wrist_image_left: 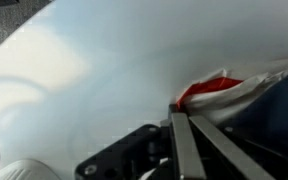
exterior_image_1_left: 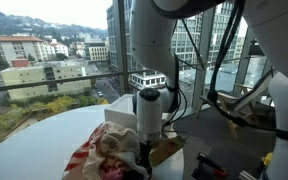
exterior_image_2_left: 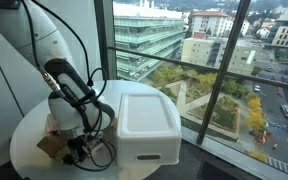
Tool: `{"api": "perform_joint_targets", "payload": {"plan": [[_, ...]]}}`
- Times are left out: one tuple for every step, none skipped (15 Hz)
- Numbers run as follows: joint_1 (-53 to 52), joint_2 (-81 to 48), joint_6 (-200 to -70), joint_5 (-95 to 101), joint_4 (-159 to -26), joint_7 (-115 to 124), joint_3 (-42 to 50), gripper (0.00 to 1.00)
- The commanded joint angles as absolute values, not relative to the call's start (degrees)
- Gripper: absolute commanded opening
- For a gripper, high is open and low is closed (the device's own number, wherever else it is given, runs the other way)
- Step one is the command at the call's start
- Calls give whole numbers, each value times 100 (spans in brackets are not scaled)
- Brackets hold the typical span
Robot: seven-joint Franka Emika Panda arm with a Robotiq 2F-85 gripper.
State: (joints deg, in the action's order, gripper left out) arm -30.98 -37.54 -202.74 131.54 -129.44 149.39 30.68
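One white robot arm reaches down over the round white table (exterior_image_1_left: 44,135), and its gripper (exterior_image_1_left: 144,150) is low, just above the table top at the side away from the window glass (exterior_image_1_left: 84,50). Directly below and around the gripper lies a crumpled red-and-white striped cloth (exterior_image_1_left: 96,158). In this exterior view the cloth shows red stripes at its outer edge and a darker, flower-like pattern in the middle, and the gripper seems to touch its top, though the contact itself is hidden by the folds. In the wrist view the same cloth (wrist_image_left: 219,88) appears as a red and white corner lying on the pale table surface, just beyond one dark finger (wrist_image_left: 184,140) of the gripper. Only this one finger is clear there, but the pincer is closed; I cannot tell if it is gripping the cloth. A flat piece of brown cardboard (exterior_image_1_left: 166,152) is fixed to the gripper, above the table; it is visible in both exterior views. Behind the arm, toward the window, stands a large white foam box (exterior_image_2_left: 147,125) with its lid on, which takes up much of the table. Several black cables (exterior_image_2_left: 99,150) hang from the arm and curl on the table near the box.
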Motion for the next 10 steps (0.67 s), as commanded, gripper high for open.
{"api": "perform_joint_targets", "payload": {"plan": [[-3702, -3780, -20403, 13464, -12991, 15300, 3660, 0], [-3883, -3750, -20426, 13549, -13019, 15377, 3859, 0], [-4021, -3728, -20525, 13631, -13037, 15452, 4039, 0], [-4197, -3673, -20621, 13739, -13052, 15541, 4243, 0], [-4353, -3630, -20741, 13699, -13091, 15452, 4460, 0], [-4427, -3565, -20901, 13782, -13079, 15472, 4586, 0], [-4278, -3390, -21207, 13813, -13060, 15290, 4538, 0], [-4204, -3219, -21482, 13895, -13044, 15242, 4554, 0], [-4063, -3034, -21724, 13970, -13021, 15209, 4490, 0], [-3868, -2813, -21977, 14047, -12995, 15158, 4406, 0]]}}
